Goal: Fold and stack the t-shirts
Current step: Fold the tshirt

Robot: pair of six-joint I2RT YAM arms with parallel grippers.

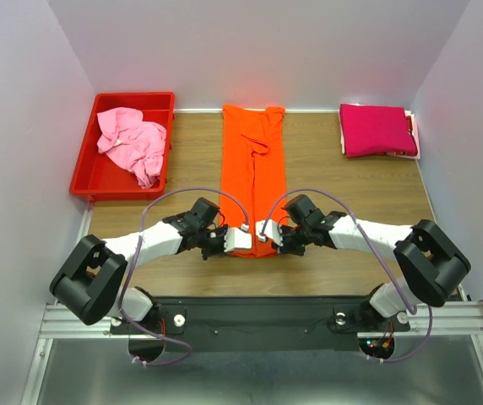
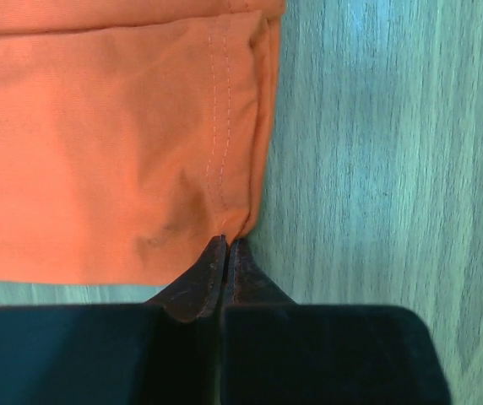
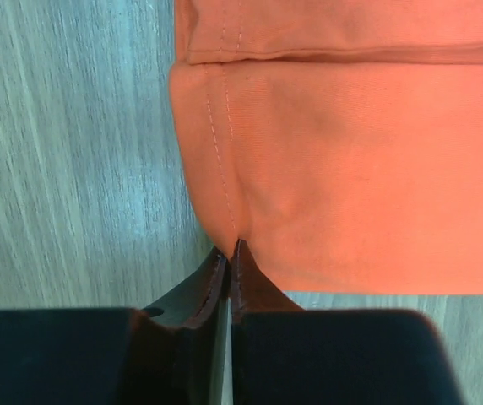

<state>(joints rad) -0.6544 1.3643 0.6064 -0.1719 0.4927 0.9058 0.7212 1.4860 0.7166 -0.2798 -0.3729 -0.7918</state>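
The bright orange cloth t-shirt [image 1: 254,169] lies in the middle of the pale wooden table [image 1: 351,194], already narrowed into a long strip that runs from the far edge down toward the arm bases, its sleeves tucked in over the body. The left gripper [image 1: 238,240] and the right gripper [image 1: 264,234] sit just beside each other at the strip's near end, one on each corner of the hem. In the left wrist view the left gripper [image 2: 226,249] has its jaws pressed together with the stitched corner of the orange cloth pinched at the tips, and the right gripper [image 3: 231,251] shows the same on the opposite corner. The step in hand looks like pulling the folded strip toward the arm bases, with the lengthwise fold done and the hem clamped but not yet lifted. The next move probably calls for both arms to drag the hem a little toward the bases before letting go, level and in step so the strip does not skew or fall open. A magenta t-shirt [image 1: 375,128] folded into a neat rectangle rests at the far right, the likely place for the stack, and a crumpled light pink t-shirt [image 1: 130,143] waits in the red plastic bin [image 1: 85,181] at the far left.
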